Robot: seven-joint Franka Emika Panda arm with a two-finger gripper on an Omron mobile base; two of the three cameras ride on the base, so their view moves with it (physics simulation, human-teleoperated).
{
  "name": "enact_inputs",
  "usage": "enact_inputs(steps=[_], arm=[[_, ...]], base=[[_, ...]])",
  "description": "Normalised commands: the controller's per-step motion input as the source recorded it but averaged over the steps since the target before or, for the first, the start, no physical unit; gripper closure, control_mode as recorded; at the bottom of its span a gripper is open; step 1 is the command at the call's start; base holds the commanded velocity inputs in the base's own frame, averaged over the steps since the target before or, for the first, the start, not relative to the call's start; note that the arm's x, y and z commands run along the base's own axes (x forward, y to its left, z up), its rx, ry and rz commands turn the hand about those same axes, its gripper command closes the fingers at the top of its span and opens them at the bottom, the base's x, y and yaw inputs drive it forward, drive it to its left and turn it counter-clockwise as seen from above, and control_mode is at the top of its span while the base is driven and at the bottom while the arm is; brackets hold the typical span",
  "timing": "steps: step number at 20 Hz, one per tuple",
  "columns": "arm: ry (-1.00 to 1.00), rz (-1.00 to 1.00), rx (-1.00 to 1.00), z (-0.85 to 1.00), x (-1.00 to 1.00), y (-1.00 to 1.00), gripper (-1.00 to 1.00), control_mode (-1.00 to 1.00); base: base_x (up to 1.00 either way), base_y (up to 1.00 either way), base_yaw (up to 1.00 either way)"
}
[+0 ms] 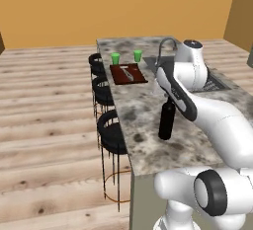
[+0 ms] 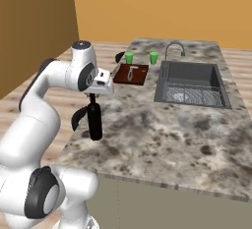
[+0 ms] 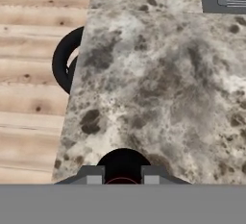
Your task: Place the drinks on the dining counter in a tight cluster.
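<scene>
The claw [image 2: 93, 98] is clamped on the neck of the black wine bottle [image 1: 166, 121], which stands on the bench [image 2: 167, 134] short of the sink [image 2: 191, 83], so clustering looks barely begun.

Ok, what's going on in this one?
The arm has its fingers shut on the neck of the black wine bottle, which is upright at the stool-side edge of the dining counter. Whether its base is touching the marble or just above it is hard to tell. Further along are two green cups, a dark red board and the sink.
</scene>
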Motion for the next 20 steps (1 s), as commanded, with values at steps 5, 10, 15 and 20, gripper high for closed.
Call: enact_inputs(steps=[5,10,15,20], arm=[[0.0,0.0,0.0,-0.17,0.0,0.0,1.0,-1.0],[0.0,0.0,0.0,0.0,0.47,0.0,1.0,-1.0],[0.0,-0.01,0.0,0.0,0.6,0.0,1.0,-1.0],[0.0,0.0,0.0,0.0,0.23,0.0,1.0,-1.0]], base=[[0.0,0.0,0.0],[0.0,0.0,0.0],[0.0,0.0,0.0],[0.0,0.0,0.0]])
